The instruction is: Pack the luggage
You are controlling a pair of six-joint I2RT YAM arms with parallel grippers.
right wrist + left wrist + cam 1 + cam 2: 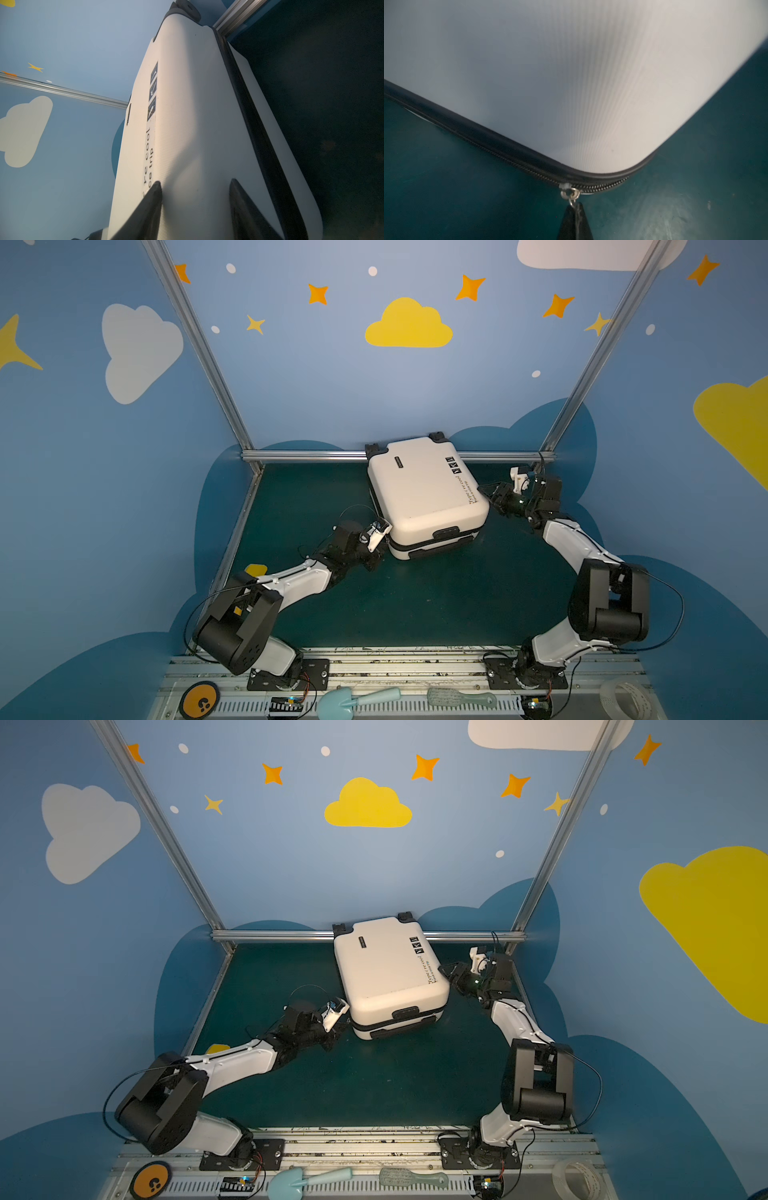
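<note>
The luggage (424, 493) (388, 973), a white hard-shell suitcase with black stickers and a black zipper band, lies flat and closed at the back of the green table (436, 605). My left gripper (384, 546) (347, 1024) is at its near left corner. In the left wrist view it (576, 207) is shut on the metal zipper pull (570, 194), which hangs from the slider at the rounded corner of the shell (571, 83). My right gripper (484, 491) (444, 969) (195, 182) is open, fingers spread against the suitcase's right side (187, 135).
An aluminium rail (307, 455) runs along the back edge behind the suitcase wheels. A yellow piece (255, 570) lies by the left arm. On the front rail sit an orange-and-black disc (199, 699), a light blue shovel (357, 699), a brush (461, 699) and a tape roll (625, 697).
</note>
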